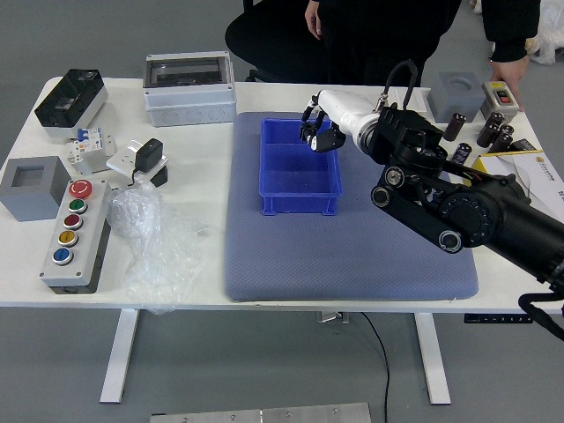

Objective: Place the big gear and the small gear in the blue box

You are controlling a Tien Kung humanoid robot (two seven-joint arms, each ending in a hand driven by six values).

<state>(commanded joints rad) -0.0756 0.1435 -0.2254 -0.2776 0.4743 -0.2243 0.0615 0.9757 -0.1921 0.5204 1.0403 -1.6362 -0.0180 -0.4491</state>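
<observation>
A button box (76, 231) sat far left. The blue box (300, 195) was under the right hand (322, 129); that hand was partly closed.

A plain grey floor (238, 370) spread beneath and beyond the white counter (207, 159), whose pale legs (120, 357) showed below its near edge, with a thin black cable (384, 361) hanging between them and a light metal bar (264, 415) lower down. Past the far edge stood a black chair (273, 40) with a rounded seat, and crumpled, whitish plastic (548, 44) lay at the upper right, all under even light.
</observation>
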